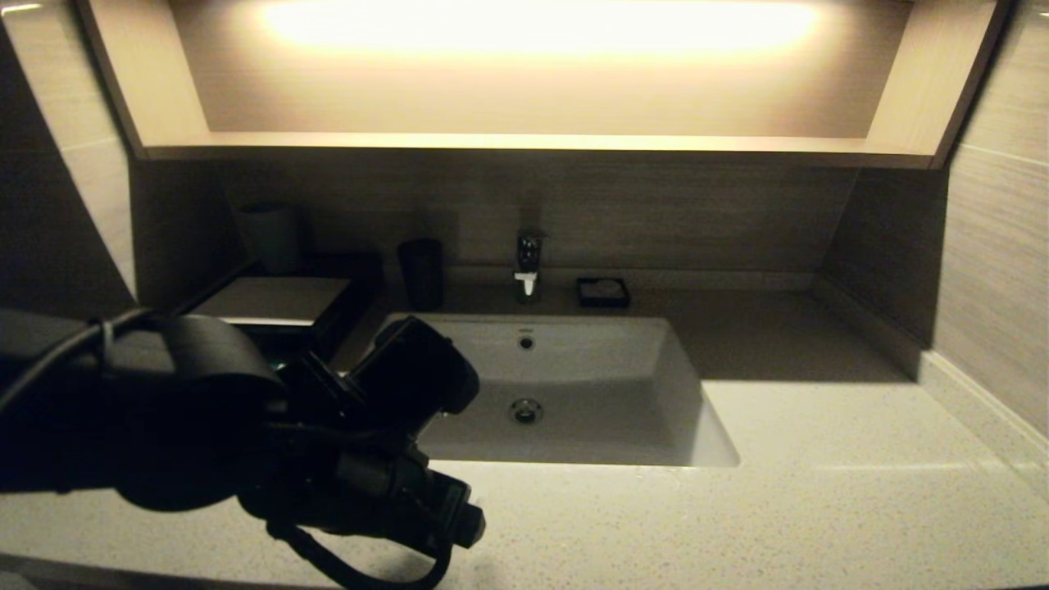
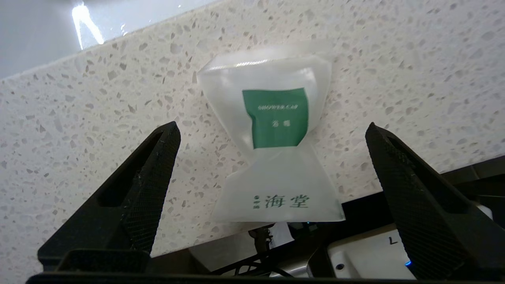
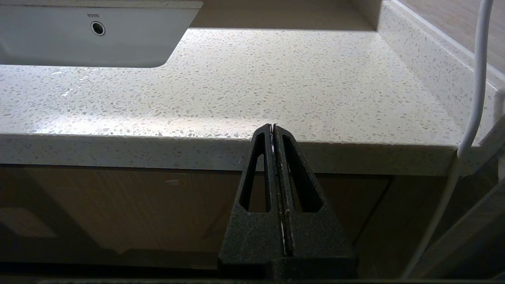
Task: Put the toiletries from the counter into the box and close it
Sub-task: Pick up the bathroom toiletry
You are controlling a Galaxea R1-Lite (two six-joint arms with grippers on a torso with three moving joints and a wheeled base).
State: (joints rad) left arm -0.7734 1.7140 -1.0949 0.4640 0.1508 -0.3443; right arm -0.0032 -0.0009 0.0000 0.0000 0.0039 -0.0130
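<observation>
White translucent plastic pouch with a green label [image 2: 276, 146] is lying flat on the pale speckled stone counter [image 2: 79, 118] between the wide-open, empty fingers of the left gripper [image 2: 272, 134], which is lining up to descend and pinch it, while the right gripper [image 3: 273, 128], closed and empty, is waiting by the counter's front edge.

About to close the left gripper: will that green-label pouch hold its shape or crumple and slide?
The pouch looks like thin translucent film pinched at its middle, so it probably crumples. It lies flat on the smooth counter and may skid if nudged. Left gripper is open around it.
</observation>
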